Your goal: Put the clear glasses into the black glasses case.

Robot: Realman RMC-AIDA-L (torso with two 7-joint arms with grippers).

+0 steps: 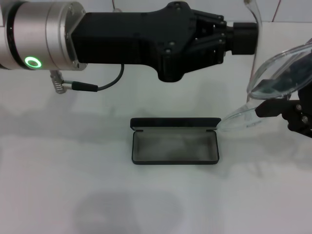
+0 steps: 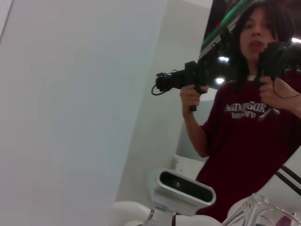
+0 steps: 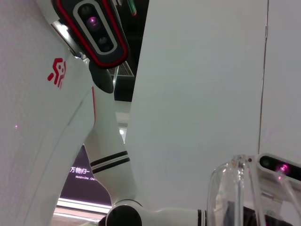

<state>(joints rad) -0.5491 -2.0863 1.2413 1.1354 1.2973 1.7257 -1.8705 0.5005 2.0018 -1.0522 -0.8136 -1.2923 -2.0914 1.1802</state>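
Matte black case: the black glasses case (image 1: pixel 174 141) is a flat rectangle with rounded corners, lying open on the bench (image 1: pixel 73 185) near the middle, lid tipped up on the far side.
Case contents: only the smooth grey lining shows in the tray; nothing lies in it.
Glasses look: the clear glasses (image 1: pixel 273 80) are wholly transparent plastic, with a curved one-piece wraparound lens and thin clear arms; one arm rises at the far right, another tip points down-left toward the case.
Glasses place: held in the air at the right, above the bench, their lowest tip just beside the case's right far corner; whether it touches the case cannot be told.
Right pincer: the right pincer (image 1: pixel 287 111) is black, at the right edge, pinching the clear glasses from the near side.
Left pincer: the left pincer (image 1: pixel 246 36), black and blocky on a silver wrist with a green ring light, reaches across the far side toward the upright arm of the glasses; its fingers are nearly closed.
Wrist views: the curved clear plastic shows at the picture edge in both, with a white wall behind in the right one, and a person in a dark red shirt and white robot parts behind in the left.
Bench surface: plain, white and matte.
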